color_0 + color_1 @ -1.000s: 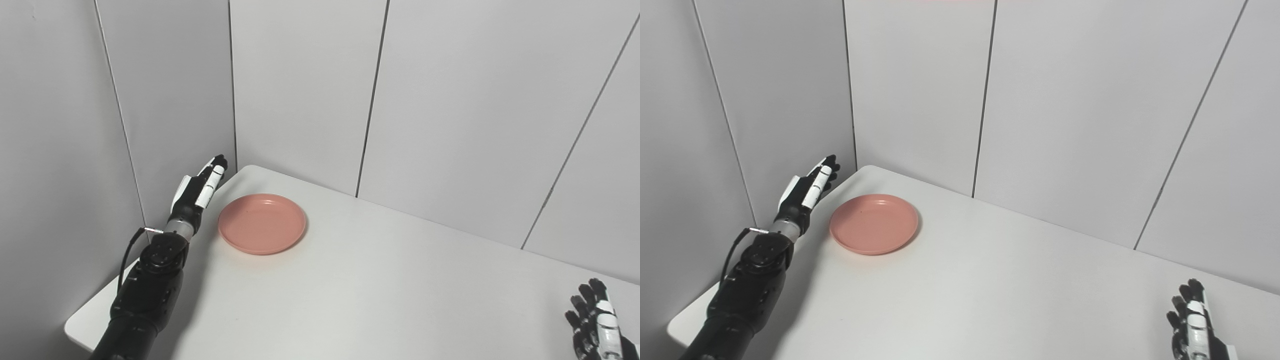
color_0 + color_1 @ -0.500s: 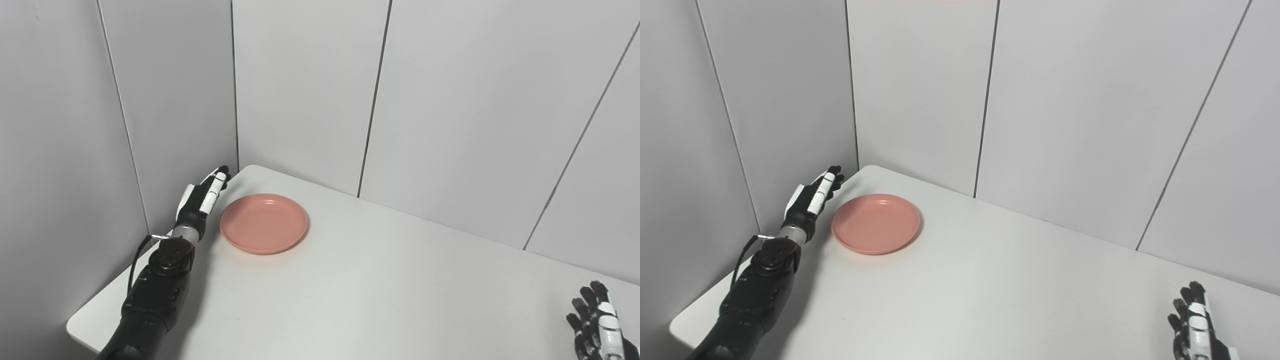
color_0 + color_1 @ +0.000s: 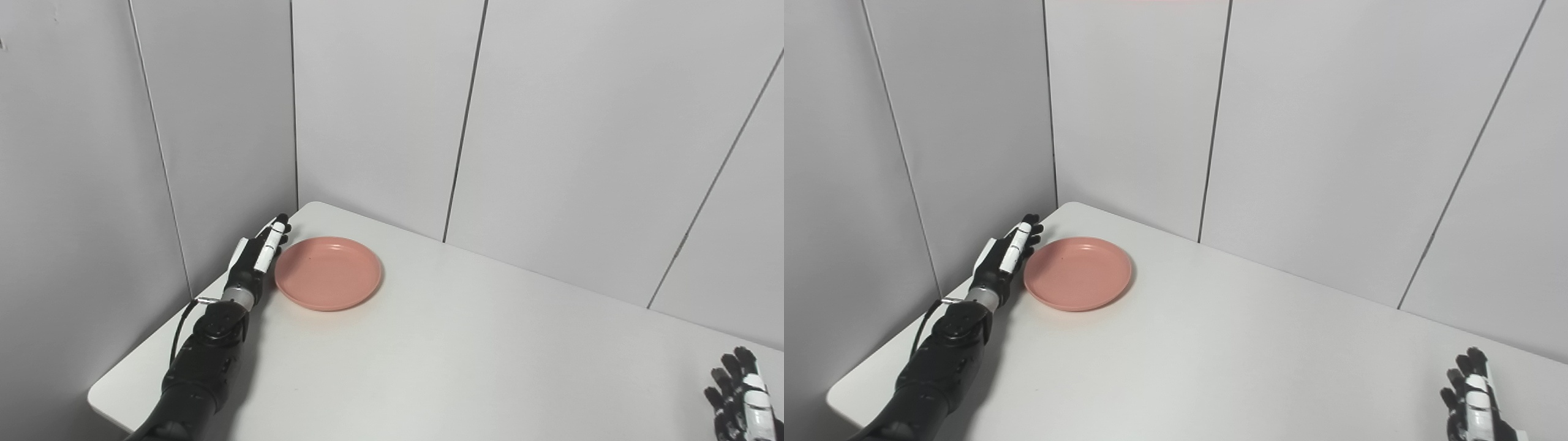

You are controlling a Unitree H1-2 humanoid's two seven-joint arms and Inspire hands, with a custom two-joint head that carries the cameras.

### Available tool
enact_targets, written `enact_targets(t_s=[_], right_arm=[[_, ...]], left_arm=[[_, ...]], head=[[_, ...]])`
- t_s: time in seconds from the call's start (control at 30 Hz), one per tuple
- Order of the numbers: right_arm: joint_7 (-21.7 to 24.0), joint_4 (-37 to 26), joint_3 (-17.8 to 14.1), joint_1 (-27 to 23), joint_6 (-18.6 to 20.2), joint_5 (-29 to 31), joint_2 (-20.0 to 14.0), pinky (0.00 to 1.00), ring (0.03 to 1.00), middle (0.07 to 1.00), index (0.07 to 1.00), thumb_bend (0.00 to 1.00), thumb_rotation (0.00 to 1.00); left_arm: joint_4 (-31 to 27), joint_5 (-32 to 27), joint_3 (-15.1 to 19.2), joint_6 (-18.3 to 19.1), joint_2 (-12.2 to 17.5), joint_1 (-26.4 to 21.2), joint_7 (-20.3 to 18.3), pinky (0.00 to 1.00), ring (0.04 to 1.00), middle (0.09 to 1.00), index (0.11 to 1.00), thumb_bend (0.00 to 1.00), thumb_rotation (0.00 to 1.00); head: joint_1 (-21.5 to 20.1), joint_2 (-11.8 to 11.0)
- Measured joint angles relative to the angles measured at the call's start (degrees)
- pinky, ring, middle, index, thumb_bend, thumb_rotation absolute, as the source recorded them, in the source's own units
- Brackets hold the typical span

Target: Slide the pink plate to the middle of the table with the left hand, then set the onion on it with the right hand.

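The pink plate [image 3: 328, 272] is round and shallow and lies empty near the far left corner of the white table [image 3: 441, 355]. My left hand [image 3: 257, 257] stands edge-on just left of the plate's rim, fingers straight and together, holding nothing; whether it touches the rim is unclear. My right hand [image 3: 744, 401] rests at the bottom right corner of the picture, fingers spread and empty. No onion shows in either view.
Grey wall panels [image 3: 380, 110] close in the table at the back and on the left, close behind my left hand. The table's left corner edge [image 3: 98, 398] is near my left forearm.
My left hand has come down and toward the plate's left rim. The camera has shifted a little, so the whole scene sits slightly further right. The plate and right hand stay in place.
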Motion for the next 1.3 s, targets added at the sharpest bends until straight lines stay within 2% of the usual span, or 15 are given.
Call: enact_targets(t_s=[0.2, 0.33, 0.43, 0.6, 1.03, 1.3], right_arm=[[0.0, -0.4, 0.1, 0.2, 0.0, -0.6, 0.0, 1.0, 1.0, 1.0, 1.0, 0.25, 1.0], [-0.1, -0.4, 0.1, 0.2, 0.0, -0.7, 0.0, 1.0, 1.0, 1.0, 1.0, 0.27, 1.0], [-0.1, -0.5, 0.1, 0.2, 0.0, -0.7, 0.0, 1.0, 1.0, 1.0, 1.0, 0.26, 1.0], [-0.2, -0.7, 0.1, 0.2, 0.0, -0.7, 0.0, 1.0, 1.0, 1.0, 1.0, 0.27, 1.0], [-0.3, -1.7, 0.1, 0.3, 0.0, -0.6, 0.0, 1.0, 1.0, 1.0, 1.0, 0.26, 1.0], [-0.7, -1.8, 0.3, 0.3, 0.0, -1.4, 0.3, 1.0, 1.0, 1.0, 1.0, 0.26, 1.0]], left_arm=[[0.6, 0.0, -0.1, 0.0, -0.1, -0.6, 0.2, 0.98, 0.941, 0.929, 0.9, 0.75, 1.0], [0.7, -0.2, 0.0, -0.1, -0.3, -0.6, 0.1, 0.92, 0.922, 0.914, 0.9, 0.76, 1.0], [0.6, -1.2, 0.1, -0.1, -0.4, -0.6, 0.0, 0.91, 0.911, 0.907, 0.895, 0.72, 1.0], [-0.5, -1.6, 0.1, 0.1, -1.8, -0.5, -0.3, 0.9, 0.906, 0.905, 0.896, 0.73, 1.0], [-4.3, -6.3, 0.6, 4.7, -4.7, -0.5, -4.0, 0.92, 0.932, 0.93, 0.917, 0.67, 1.0], [-6.3, -7.5, -0.1, 6.4, -6.6, -0.5, -5.5, 0.94, 0.935, 0.927, 0.91, 0.68, 1.0]], head=[[-0.2, 0.1], [-0.4, 0.3], [-0.6, 0.4], [-0.6, 0.4], [-1.0, 0.7], [-1.1, 0.9]])
